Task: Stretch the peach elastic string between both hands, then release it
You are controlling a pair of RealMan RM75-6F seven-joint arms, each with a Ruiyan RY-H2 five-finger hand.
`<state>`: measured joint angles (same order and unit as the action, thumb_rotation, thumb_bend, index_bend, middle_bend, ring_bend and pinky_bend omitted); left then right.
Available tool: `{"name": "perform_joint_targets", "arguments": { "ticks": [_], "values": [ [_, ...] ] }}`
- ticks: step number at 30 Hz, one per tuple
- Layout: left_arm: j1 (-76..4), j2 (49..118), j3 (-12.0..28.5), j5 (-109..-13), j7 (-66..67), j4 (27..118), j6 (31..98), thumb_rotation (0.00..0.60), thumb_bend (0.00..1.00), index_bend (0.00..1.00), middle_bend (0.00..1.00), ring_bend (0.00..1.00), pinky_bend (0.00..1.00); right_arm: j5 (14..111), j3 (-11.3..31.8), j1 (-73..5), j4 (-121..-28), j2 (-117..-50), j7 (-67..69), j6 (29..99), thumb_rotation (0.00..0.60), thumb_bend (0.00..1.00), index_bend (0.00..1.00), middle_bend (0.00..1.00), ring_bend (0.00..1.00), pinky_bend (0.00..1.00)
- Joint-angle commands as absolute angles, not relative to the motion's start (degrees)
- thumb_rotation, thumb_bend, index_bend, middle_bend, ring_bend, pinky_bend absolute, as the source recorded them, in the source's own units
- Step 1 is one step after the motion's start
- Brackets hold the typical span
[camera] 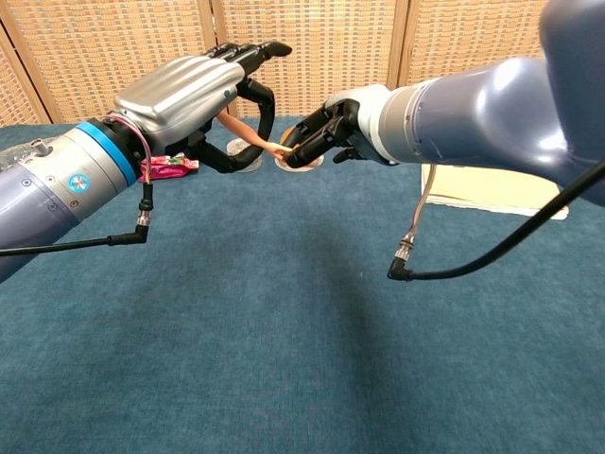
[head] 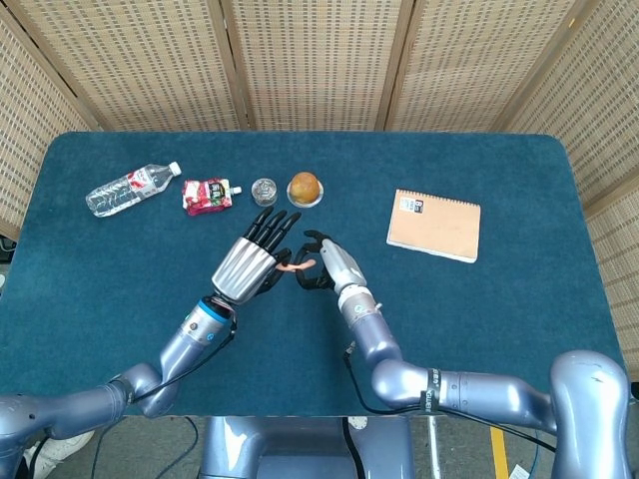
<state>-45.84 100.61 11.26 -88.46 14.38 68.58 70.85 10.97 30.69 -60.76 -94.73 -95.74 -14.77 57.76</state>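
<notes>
Chest view shows the peach elastic string (camera: 248, 138) running short and level between my hands above mid-tabletop: my left hand (camera: 194, 95) hooks one end, my right hand (camera: 326, 137) pinches the other, so pulling apart sideways stretches it.

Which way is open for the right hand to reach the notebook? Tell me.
Probably none yet: the right hand holds the peach string with the left hand. The notebook lies unobstructed beside it.

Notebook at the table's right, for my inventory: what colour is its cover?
Tan, on the notebook; head view shows it best.
</notes>
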Motion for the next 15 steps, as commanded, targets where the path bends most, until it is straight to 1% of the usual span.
{"name": "perform_joint_targets", "arguments": {
  "ticks": [1, 15],
  "values": [
    [-45.8, 100.4, 11.4, -88.4, 14.2, 68.8, 71.0, 0.6, 0.48, 0.79, 0.0, 0.0, 0.0, 11.0, 30.6, -60.6, -94.7, -95.6, -14.6, 57.7, 0.6, 0.63, 0.67, 0.18, 0.0, 0.0],
    [-44.7, 97.3, 12.6, -87.1, 12.9, 70.6, 72.9, 0.6, 0.48, 0.81, 0.0, 0.0, 0.0, 11.3, 30.1, -59.2, -94.9, -94.0, -13.6, 58.1, 0.6, 0.63, 0.68, 0.18, 0.0, 0.0]
  ]
}}
